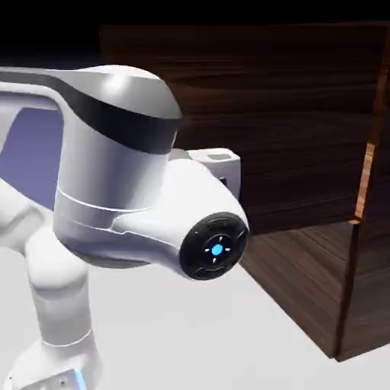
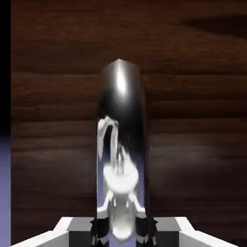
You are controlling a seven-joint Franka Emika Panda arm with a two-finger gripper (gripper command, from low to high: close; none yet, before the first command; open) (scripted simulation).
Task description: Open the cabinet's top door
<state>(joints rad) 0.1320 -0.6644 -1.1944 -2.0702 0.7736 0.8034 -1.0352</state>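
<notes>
Hand (image 2: 123, 231) clamped on the silver handle (image 2: 120, 89), top door (image 1: 297, 129) standing ajar above the lower door (image 1: 316, 278)

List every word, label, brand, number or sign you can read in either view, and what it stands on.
No readable text in either view.
Arm's round black end cap: small pale marks around a blue light, too small to read.
Silver handle: reflections only, no lettering.

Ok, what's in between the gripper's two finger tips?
The door's shiny silver handle. You can see it in the hand view, between the finger tips of the gripper.
</notes>
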